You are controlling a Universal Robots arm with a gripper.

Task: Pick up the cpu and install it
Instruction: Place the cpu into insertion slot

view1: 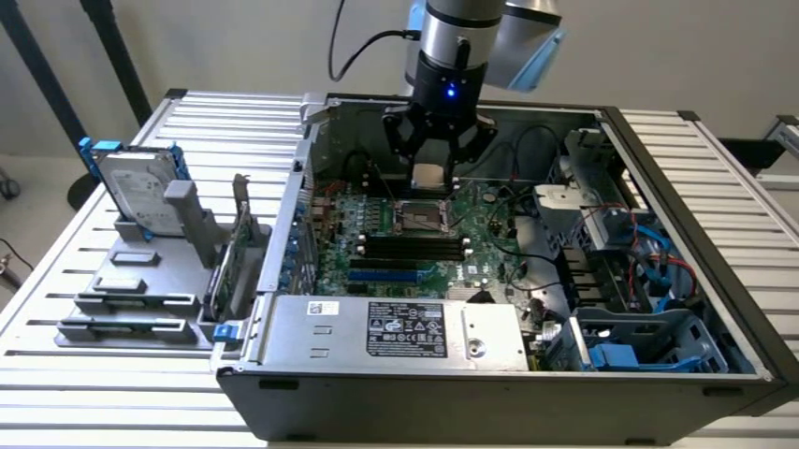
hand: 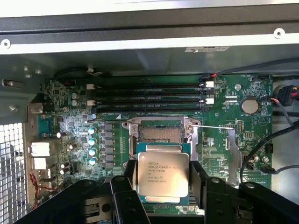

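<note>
One arm [view1: 459, 37], one end effector [view1: 429, 176], one cpu [hand: 162, 173]. One worktop [view1: 75, 374] carries one open computer case [view1: 500, 402]. Inside it there is one green motherboard [hand: 224, 154] with one open socket [hand: 161, 134], eight long black memory slots [hand: 149, 93], one round coin battery [hand: 250, 105] and a column of four teal-topped capacitors [hand: 92, 141] – plus one labelled power supply [view1: 374, 327]. Beside the case – one hard drive [view1: 131, 192] in a blue frame.
</note>
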